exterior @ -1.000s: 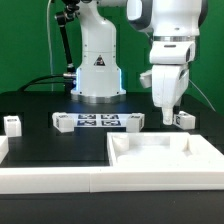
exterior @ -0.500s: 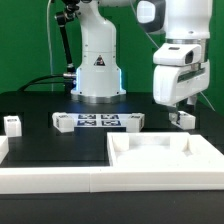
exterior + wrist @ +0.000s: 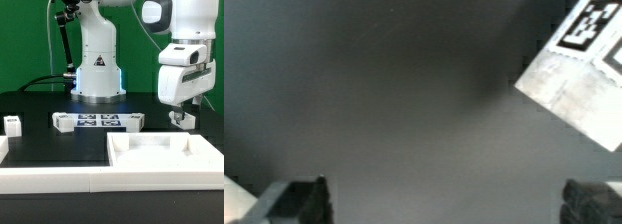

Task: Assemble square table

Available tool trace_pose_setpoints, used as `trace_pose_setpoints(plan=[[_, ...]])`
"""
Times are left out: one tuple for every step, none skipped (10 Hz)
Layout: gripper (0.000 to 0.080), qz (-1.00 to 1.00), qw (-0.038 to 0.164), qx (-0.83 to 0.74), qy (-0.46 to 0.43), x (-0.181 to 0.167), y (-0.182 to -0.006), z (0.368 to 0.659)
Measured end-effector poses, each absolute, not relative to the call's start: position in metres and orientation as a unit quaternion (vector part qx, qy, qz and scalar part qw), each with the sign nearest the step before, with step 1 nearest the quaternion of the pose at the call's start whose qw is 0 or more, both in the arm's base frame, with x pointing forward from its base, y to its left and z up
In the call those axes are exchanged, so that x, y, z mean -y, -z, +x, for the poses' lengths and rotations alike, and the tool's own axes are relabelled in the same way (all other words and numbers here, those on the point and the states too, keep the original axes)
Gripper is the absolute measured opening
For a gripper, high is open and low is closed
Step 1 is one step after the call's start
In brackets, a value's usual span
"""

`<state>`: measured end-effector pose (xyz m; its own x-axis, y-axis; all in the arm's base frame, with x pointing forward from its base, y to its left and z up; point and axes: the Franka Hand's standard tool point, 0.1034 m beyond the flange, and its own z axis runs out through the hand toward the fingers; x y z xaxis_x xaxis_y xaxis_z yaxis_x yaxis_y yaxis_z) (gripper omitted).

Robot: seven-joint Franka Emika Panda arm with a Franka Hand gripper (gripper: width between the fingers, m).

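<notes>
The white tray-like tabletop (image 3: 165, 156) lies at the front right of the exterior view. A white tagged leg (image 3: 183, 120) stands just behind its far right corner. My gripper (image 3: 180, 108) hangs beside that leg, open and empty. In the wrist view the fingers (image 3: 295, 200) stand wide apart over dark table, the gripper (image 3: 446, 205) holds nothing, and a white tagged block (image 3: 585, 55) shows at the frame's edge. Three other legs stand further to the exterior view's left: one (image 3: 135, 121), one (image 3: 62, 122) and one at the far left (image 3: 12, 125).
The marker board (image 3: 98, 122) lies between two legs, in front of the robot base (image 3: 97, 70). Long white border bars (image 3: 55, 180) run along the front edge, left of and beside the tabletop.
My gripper has moved toward the exterior view's right, still beside the right leg. The parts have not moved.
</notes>
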<state>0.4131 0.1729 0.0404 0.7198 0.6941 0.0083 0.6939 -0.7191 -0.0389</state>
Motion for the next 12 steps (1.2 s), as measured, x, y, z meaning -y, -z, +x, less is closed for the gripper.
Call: trace_pose_setpoints(plan=[[0.0649, -0.95, 0.02, 0.312, -0.01, -0.175, -0.04, 0.405], [0.0649, -0.958, 0.021, 0.285, -0.015, -0.177, -0.039, 0.403], [0.0649, -0.967, 0.024, 0.253, -0.023, -0.177, -0.038, 0.402], [0.0649, -0.975, 0.032, 0.218, -0.033, -0.175, -0.036, 0.403], [0.0649, -0.982, 0.044, 0.179, -0.042, -0.167, -0.033, 0.407], [0.0649, -0.981, 0.043, 0.185, -0.041, -0.169, -0.033, 0.406], [0.0649, -0.981, 0.043, 0.186, -0.042, -0.169, -0.033, 0.406], [0.0649, -0.981, 0.043, 0.185, -0.042, -0.169, -0.033, 0.406], [0.0649, -0.981, 0.043, 0.185, -0.042, -0.169, -0.033, 0.406], [0.0649, -0.981, 0.043, 0.184, -0.043, -0.174, -0.033, 0.403], [0.0649, -0.98, 0.041, 0.19, -0.043, -0.183, -0.033, 0.399], [0.0649, -0.977, 0.035, 0.206, -0.043, -0.194, -0.033, 0.395]])
